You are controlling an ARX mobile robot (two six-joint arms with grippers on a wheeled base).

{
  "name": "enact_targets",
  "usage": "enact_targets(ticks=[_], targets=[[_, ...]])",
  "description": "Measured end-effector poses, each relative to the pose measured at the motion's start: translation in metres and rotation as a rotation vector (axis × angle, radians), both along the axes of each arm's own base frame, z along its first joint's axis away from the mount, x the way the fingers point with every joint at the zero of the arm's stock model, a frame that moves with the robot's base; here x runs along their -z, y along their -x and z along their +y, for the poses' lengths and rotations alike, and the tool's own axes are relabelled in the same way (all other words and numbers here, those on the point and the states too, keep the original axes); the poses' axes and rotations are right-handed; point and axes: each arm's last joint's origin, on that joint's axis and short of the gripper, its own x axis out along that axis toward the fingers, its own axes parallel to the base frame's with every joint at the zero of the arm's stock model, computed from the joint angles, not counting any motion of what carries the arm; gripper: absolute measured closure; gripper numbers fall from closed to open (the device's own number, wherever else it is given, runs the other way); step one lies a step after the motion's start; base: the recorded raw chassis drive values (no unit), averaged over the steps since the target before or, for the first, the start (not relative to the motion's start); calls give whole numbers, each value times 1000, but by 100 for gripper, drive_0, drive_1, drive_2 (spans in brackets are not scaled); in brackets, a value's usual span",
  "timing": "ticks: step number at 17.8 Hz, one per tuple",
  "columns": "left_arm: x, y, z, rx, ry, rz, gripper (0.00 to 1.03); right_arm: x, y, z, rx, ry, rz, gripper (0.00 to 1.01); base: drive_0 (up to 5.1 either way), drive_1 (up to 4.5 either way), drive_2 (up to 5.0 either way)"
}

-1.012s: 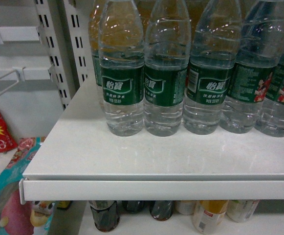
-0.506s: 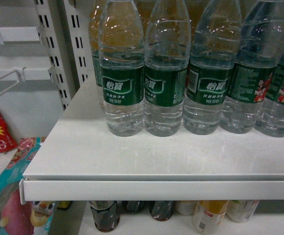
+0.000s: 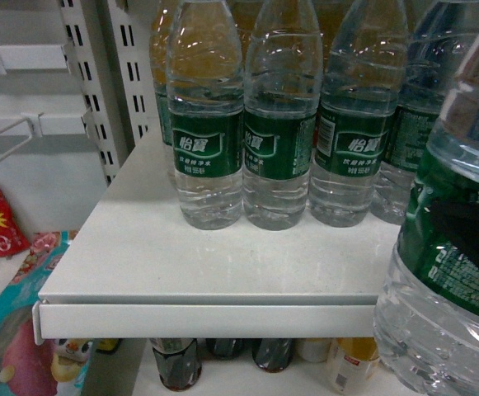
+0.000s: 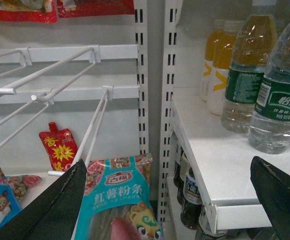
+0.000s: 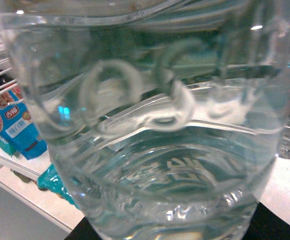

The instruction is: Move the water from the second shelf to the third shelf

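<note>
Water (image 5: 149, 125) right against right gripper camera

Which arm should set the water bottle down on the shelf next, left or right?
Right. A clear ribbed plastic water bottle with a green label fills the right wrist view and looms at the head view's right, apparently carried by that arm. The left gripper hangs open and empty beside the white shelf.

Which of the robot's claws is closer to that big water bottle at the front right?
The right one. The water bottle fills the right wrist view, so that claw is right up against it. The left claw hangs open off to the left, by the wire hooks.
</note>
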Motion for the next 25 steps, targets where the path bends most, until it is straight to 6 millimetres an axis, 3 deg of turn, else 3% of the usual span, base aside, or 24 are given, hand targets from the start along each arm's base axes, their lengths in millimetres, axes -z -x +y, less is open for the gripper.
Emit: enact_targets(ticks=[1, 10, 17, 25], targets=[[0, 0, 0, 0, 0, 0, 5, 0, -11, 8, 6, -2, -15, 60, 0, 0, 0], [0, 0, 0, 0, 0, 0, 5, 6, -39, 25, 24, 2, -41, 60, 0, 0, 0], [0, 0, 0, 0, 0, 0, 5, 10, -69, 29, 81, 21, -56, 60, 0, 0, 0], [0, 0, 0, 0, 0, 0, 5, 20, -87, 36, 95, 19, -58, 60, 0, 0, 0]])
